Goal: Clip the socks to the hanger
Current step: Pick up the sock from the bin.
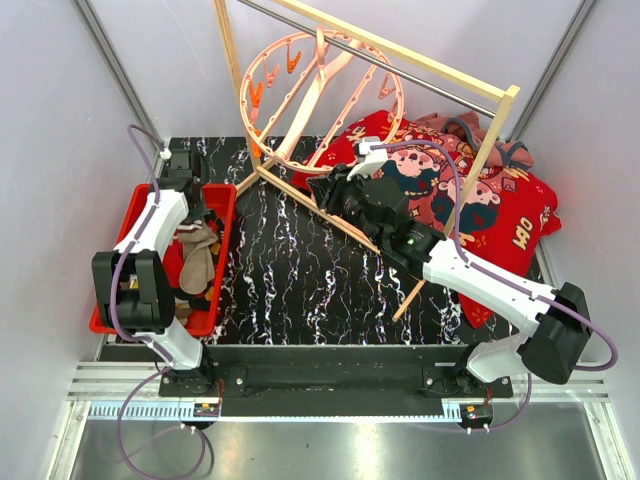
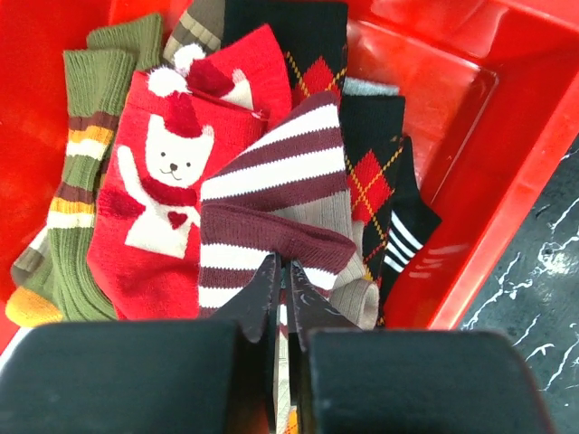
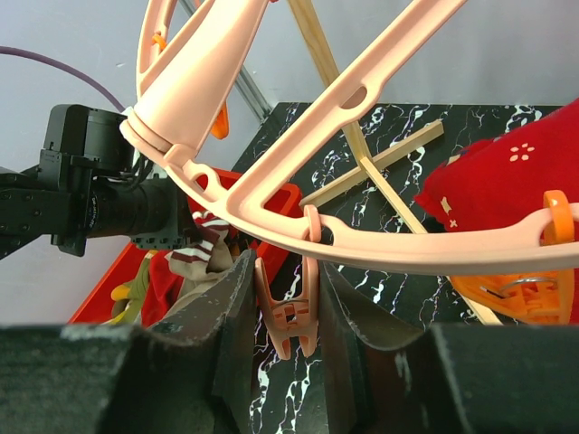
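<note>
Black marbled tabletop point(image 1: 300, 280); red bin point(image 2: 507, 136) lies under the left gripper point(image 2: 282, 278), jaws pinched shut on the cuff of the striped sock point(image 2: 271, 208). Soft, light, limp: we'd hold near the cuff. The right gripper point(image 3: 285, 267) jaws, narrow, squeeze 1 clip point(image 3: 288, 321) just below the hanger point(image 3: 407, 253). We can't see how much fabric is betw. the pads.

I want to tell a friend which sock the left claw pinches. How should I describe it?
Find the red bin on the left side of the table. In its pile of socks, the striped sock lies between the red bear sock and the black argyle sock, its cuff in the left claw. Only it has broad maroon and white bands.
</note>
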Motion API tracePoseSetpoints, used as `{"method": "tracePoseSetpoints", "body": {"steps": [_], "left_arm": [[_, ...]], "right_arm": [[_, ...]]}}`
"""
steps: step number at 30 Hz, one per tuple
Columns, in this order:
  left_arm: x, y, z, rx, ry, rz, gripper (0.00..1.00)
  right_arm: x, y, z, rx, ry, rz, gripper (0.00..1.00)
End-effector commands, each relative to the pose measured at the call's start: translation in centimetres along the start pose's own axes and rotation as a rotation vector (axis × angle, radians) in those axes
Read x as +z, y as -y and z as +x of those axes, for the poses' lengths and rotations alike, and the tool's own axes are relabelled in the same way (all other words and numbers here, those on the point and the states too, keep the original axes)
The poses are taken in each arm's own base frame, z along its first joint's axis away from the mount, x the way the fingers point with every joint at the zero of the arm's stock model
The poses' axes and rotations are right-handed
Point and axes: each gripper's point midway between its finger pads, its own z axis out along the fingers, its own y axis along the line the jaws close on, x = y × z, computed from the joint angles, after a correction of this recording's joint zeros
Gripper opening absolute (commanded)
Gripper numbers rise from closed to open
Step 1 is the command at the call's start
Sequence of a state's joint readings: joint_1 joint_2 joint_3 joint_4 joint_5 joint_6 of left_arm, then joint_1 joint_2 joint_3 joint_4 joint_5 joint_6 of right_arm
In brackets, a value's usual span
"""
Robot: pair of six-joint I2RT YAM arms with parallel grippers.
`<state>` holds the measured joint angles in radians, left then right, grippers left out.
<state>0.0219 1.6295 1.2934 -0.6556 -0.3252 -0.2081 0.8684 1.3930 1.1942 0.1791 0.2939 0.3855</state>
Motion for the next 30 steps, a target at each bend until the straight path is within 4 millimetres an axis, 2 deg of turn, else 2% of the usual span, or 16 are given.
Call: {"method": "tracePoseSetpoints", "body": {"steps": [1, 4, 5, 7, 8, 11, 16, 19, 20, 22, 23, 27, 28, 30], "left_arm": [[-0.9, -0.2, -1.7, -0.020, 0.061, 0.009, 0.00], [-3.3, -1.1, -2.5, -0.032, 0.112, 0.007, 0.00], [-5.1, -1.7, -3.3, -0.049, 0.161, 0.005, 0.00], [-7.0, -2.6, -4.1, -0.070, 0.212, -0.005, 0.00], [-9.0, -3.5, -4.9, -0.095, 0.270, -0.020, 0.00], [-12.2, -5.1, -5.9, -0.128, 0.357, -0.041, 0.00], [-17.0, -5.9, -8.0, -0.141, 0.472, 0.005, 0.00], [-20.4, -5.0, -9.5, -0.104, 0.570, 0.114, 0.00], [-22.3, -4.2, -9.9, -0.078, 0.620, 0.181, 0.00], [-24.3, -3.8, -10.7, -0.069, 0.688, 0.234, 0.00], [-26.0, -2.4, -10.6, -0.035, 0.726, 0.301, 0.00], [-30.5, -0.1, -10.4, 0.027, 0.828, 0.463, 0.00], [-32.3, 0.9, -9.9, 0.054, 0.861, 0.539, 0.00], [-33.7, 2.3, -9.2, 0.083, 0.893, 0.626, 0.00]], "right_arm": [[-0.6, -0.1, -1.3, -0.009, 0.019, -0.011, 0.08], [-0.7, -0.2, -1.3, -0.020, 0.018, -0.017, 0.08], [-0.7, -0.3, -1.3, -0.019, 0.018, -0.019, 0.08], [-0.7, -0.2, -1.3, -0.026, 0.018, -0.017, 0.08], [-0.7, -0.2, -1.4, -0.027, 0.018, -0.019, 0.08], [-0.6, -0.2, -1.3, -0.027, 0.016, -0.021, 0.08], [-0.6, -0.5, -1.3, -0.033, 0.014, -0.032, 0.08], [-0.7, -0.7, -1.5, -0.037, 0.015, -0.045, 0.08], [-0.8, -0.8, -1.5, -0.037, 0.014, -0.051, 0.08], [-0.8, -1.0, -1.6, -0.039, 0.014, -0.059, 0.07], [-0.8, -1.1, -1.6, -0.041, 0.013, -0.060, 0.08], [-0.9, -1.3, -1.7, -0.047, 0.014, -0.074, 0.07], [-0.9, -1.3, -1.6, -0.050, 0.010, -0.077, 0.07], [-0.9, -1.2, -1.5, -0.054, 0.005, -0.077, 0.06]]}}
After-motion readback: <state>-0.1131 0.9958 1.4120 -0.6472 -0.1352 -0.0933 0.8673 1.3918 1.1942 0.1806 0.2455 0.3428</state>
